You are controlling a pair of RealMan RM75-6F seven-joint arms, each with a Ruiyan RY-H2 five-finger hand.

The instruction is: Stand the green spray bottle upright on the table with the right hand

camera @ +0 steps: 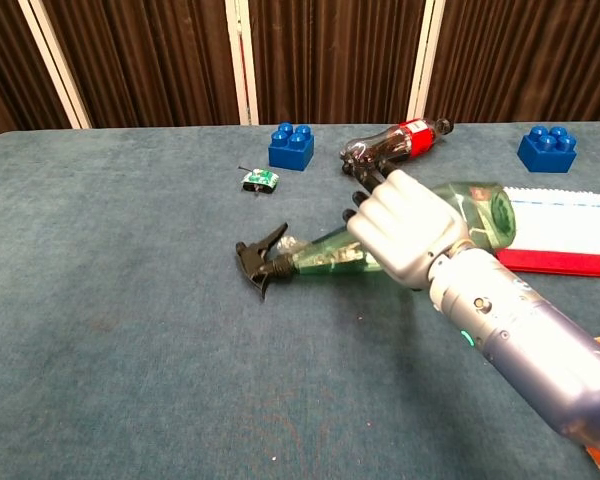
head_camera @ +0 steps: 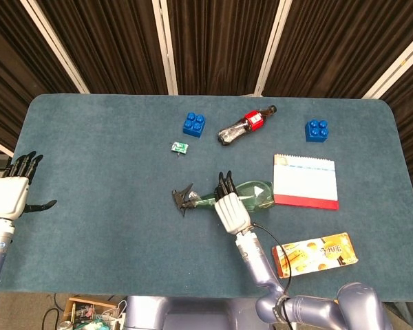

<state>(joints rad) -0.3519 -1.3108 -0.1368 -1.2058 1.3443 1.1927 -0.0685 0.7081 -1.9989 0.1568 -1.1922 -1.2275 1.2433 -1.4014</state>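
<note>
Two hands show, only one busy. Right hand [camera: 398, 238] is wrapped over the mid-body of the green spray bottle [camera: 480, 208], fingers [head_camera: 224, 184] curled across the far side of it. Looks like a grip, tho thumb contact is hidden in both views, so how firm it is I can't tell. Bottle lies roughly horizontal, base end out past the wrist side of the fingers and raised a bit in chest view, black trigger nozzle [camera: 259, 260] sticking out the other way, low, near or on the table [camera: 100, 300].

Step in hand, my read: grasp made and the lift-and-tilt just starting; bottle not yet upright. Next move prob needs a wrist turn to swing the base down and nozzle up, then setting it on bare cloth w/o loosening early. Risk: slick round body could roll in the palm.

Head view gives what chest view can't: left hand [head_camera: 9, 195] off at the table edge, fingers apart, holding nothing, well apart from everything. It also shows the snack box [head_camera: 315, 254] near the forearm. Chest view gives the height: base end sits just beside the notebook [camera: 570, 232], apparently above its edge, which the top-down shot flattens.
</note>
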